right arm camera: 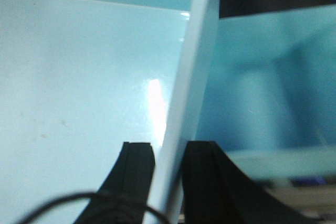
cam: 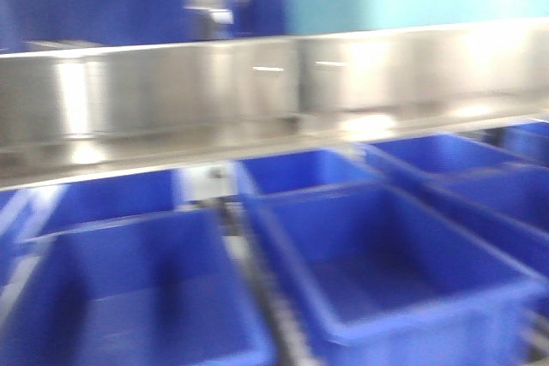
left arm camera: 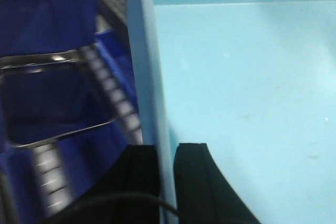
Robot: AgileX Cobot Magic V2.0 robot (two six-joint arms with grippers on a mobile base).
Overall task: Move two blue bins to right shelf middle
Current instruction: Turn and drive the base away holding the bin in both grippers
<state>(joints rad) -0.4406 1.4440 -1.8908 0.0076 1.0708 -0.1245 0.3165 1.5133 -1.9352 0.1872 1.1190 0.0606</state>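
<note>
Left jaws closed on the side wall of a pale blue bin (left arm camera: 247,103); the wall stands between them, interior to their right. Right jaws likewise grip a pale blue bin (right arm camera: 79,77) by its wall, interior to their left.

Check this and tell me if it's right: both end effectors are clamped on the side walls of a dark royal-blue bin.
Wrong on colour. The bin is pale sky-blue, not dark royal-blue. The left wrist view shows the left end effector clamped on its side wall, and the right wrist view shows the right end effector doing the same.
</note>
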